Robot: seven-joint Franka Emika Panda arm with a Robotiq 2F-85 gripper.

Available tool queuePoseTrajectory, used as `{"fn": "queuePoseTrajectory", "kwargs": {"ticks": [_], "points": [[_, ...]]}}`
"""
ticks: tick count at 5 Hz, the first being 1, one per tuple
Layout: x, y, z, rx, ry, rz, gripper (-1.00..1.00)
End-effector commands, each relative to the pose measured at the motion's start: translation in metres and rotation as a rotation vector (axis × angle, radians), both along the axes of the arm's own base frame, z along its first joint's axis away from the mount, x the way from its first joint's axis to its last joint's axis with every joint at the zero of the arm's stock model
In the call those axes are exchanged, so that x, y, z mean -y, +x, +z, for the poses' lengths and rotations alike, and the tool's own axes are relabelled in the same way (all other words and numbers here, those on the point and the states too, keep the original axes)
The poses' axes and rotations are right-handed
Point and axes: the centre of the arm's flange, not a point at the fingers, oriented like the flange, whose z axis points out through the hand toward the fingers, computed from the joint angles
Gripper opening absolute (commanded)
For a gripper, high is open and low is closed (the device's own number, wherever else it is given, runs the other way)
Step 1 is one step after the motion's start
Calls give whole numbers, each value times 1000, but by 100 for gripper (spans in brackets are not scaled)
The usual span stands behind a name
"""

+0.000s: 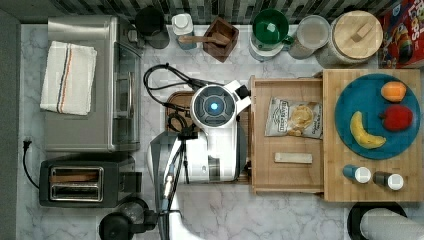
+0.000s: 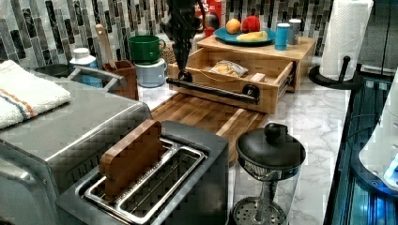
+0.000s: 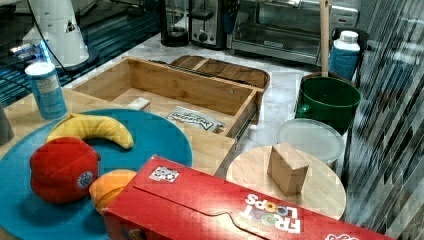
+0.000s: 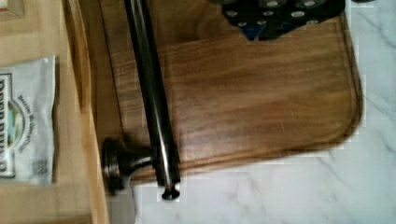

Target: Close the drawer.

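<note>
Contact is best made square on the black bar handle [image 4: 152, 93], judged from its position beside the arm; the push should then be driven straight along the drawer's slide toward the bamboo box [image 1: 372, 187], so the drawer [image 1: 287, 172] is not skewed on its runners. The gripper's fingers are closed, and nothing is seen to be held. In the left view, the dark end of the arm [image 2: 184, 28] is seen hanging above the handle's end nearest the backsplash. A steady push is advised until the front panel meets the box.

Nearest the arm, the drawer's front edge is carried over the brown rounded-corner wooden tray [image 4: 261, 88], with the handle held off the front by 2 round posts. The drawer is pulled well out from under the box top, on the marble counter [image 1: 280, 215], toward the wooden tray. It is light bamboo, shallow, rectangular, with a raised rim. Inside, 1 chip bag [image 1: 294, 118] and 1 small pale block [image 1: 293, 158] are lying flat, so closing is judged unobstructed. Farther off, the blue plate [image 1: 350, 100] of fruit is borne on the box top.
</note>
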Motion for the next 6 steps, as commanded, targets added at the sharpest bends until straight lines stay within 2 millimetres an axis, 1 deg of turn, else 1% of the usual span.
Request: {"fn": "queuePoseTrajectory", "kwargs": {"ticks": [1, 2, 3, 4, 6], "points": [[-16, -37, -83, -35, -7, 188, -100], [-11, -36, -97, -4, -51, 215, -100], [2, -37, -86, 4, -80, 268, -100], [24, -36, -72, 35, -120, 358, -100], [91, -22, -72, 78, -107, 393, -100]]}}
